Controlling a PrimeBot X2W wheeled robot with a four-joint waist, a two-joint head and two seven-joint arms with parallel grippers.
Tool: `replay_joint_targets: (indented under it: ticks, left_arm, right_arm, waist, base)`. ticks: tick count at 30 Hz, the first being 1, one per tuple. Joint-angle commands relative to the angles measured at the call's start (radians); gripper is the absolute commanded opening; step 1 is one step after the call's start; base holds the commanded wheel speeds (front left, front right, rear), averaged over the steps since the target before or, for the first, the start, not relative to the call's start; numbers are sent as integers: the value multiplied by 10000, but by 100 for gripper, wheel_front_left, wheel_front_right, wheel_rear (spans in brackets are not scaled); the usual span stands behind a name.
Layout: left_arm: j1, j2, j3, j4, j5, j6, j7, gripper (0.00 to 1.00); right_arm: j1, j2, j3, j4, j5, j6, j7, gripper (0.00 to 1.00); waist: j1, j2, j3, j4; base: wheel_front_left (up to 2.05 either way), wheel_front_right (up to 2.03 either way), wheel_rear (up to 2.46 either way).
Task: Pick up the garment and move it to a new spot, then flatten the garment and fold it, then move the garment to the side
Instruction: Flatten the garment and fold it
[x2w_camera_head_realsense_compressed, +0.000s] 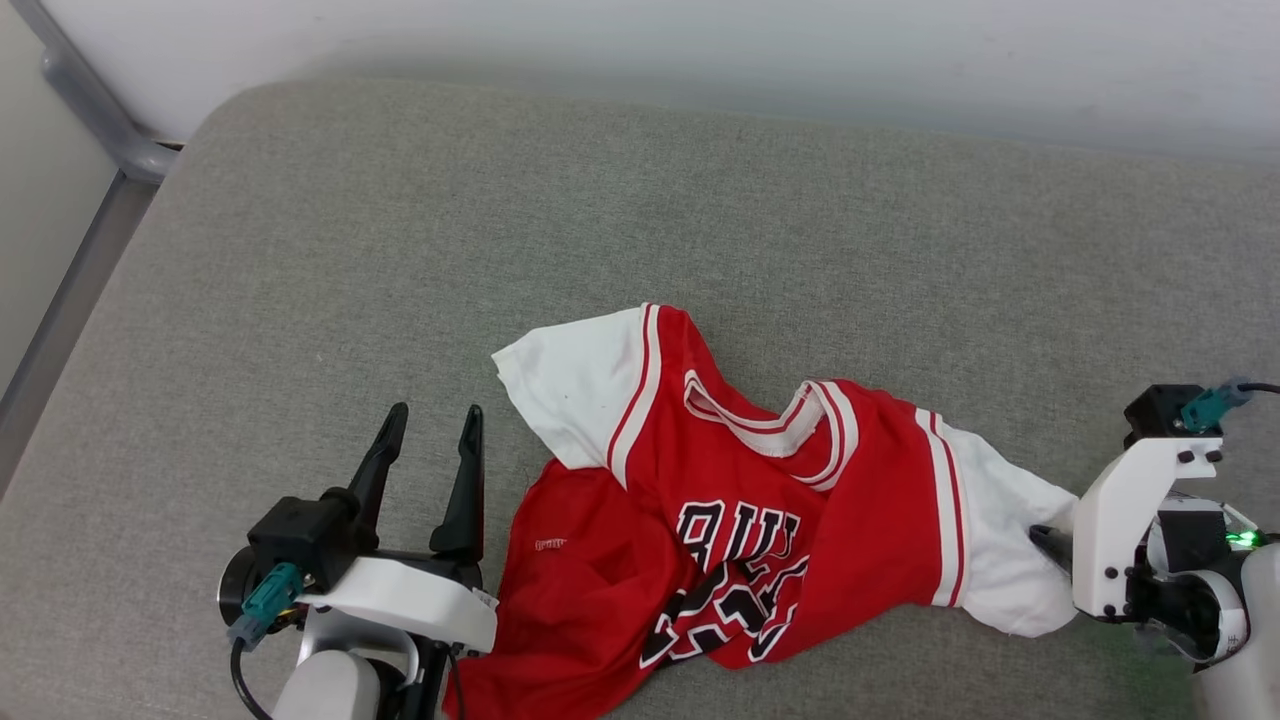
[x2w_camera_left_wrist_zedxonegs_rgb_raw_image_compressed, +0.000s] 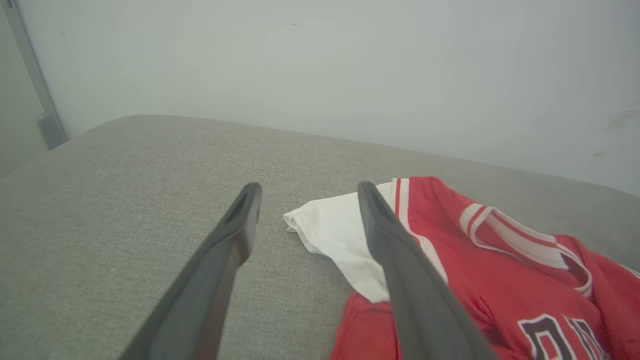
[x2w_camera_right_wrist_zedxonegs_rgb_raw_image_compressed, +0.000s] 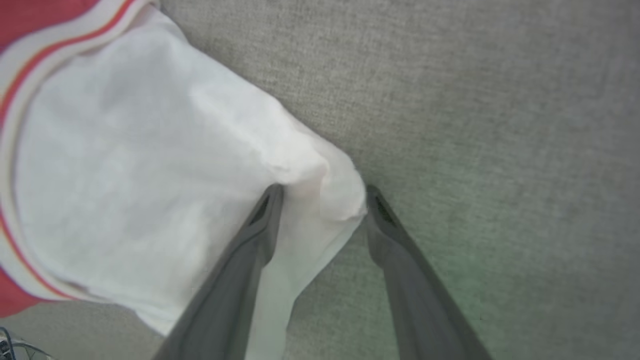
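The garment (x2w_camera_head_realsense_compressed: 760, 480) is lying crumpled on the grey cushion (x2w_camera_head_realsense_compressed: 300, 250), and a grasp is just starting: the right gripper (x2w_camera_right_wrist_zedxonegs_rgb_raw_image_compressed: 324, 192) is straddling a white sleeve (x2w_camera_right_wrist_zedxonegs_rgb_raw_image_compressed: 150, 175), jaws apart and unclamped, while the left gripper (x2w_camera_head_realsense_compressed: 436, 415) is hovering alongside, jaws wide and empty.

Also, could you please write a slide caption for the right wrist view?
Right gripper, open, straddling the white sleeve tip of the jersey on the grey cushion.
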Motion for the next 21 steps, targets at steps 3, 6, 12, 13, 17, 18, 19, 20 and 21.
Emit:
replay_joint_targets:
  ticks: [3,6,12,13,17,18,19,20,21]
  left_arm:
    - [-60,-92,126,118,78,-85,-19,100]
    - [10,-125,261,274,37,-153,-19,100]
    - [-512,352,459,662,77,-228,-4,100]
    - [-657,482,471,737,6,-250,120,100]
    - [-1536,1161,370,870,-522,-315,1069,100]
    - [-1751,1361,289,912,-699,-320,1470,100]
    - [-1971,1538,200,936,-932,-328,1879,100]
    - [-2240,1713,102,927,-1301,-336,2296,100]
    - [-2464,1962,-24,932,-1640,-336,2735,100]
  right_arm:
    - [515,294,467,499,357,32,291,0]
    - [186,31,529,254,409,29,-90,0]
    - [-43,-267,218,-624,250,18,-1118,0]
    - [19,-317,185,-780,132,18,-1166,0]
    - [172,-232,-27,-1401,-44,17,-1248,0]
    - [204,-189,-77,-1531,-86,17,-1257,0]
    - [216,-149,-99,-1679,-145,17,-1286,0]
    - [201,-102,-99,-1809,-175,17,-1277,0]
    - [176,-75,-78,-1921,-253,18,-1271,0]
  waist:
    - [0,0,-50,-72]
    - [0,0,-174,-192]
    - [0,0,-463,-388]
    - [0,0,-482,-443]
    - [0,0,-486,-703]
    - [0,0,-467,-774]
    - [0,0,-431,-842]
    - [0,0,-375,-917]
    - [0,0,-314,-1001]
  base:
    - [0,0,0]
    - [0,0,0]
    - [0,0,0]
    - [0,0,0]
    - [0,0,0]
    - [0,0,0]
    - [0,0,0]
    - [0,0,0]
    - [0,0,0]
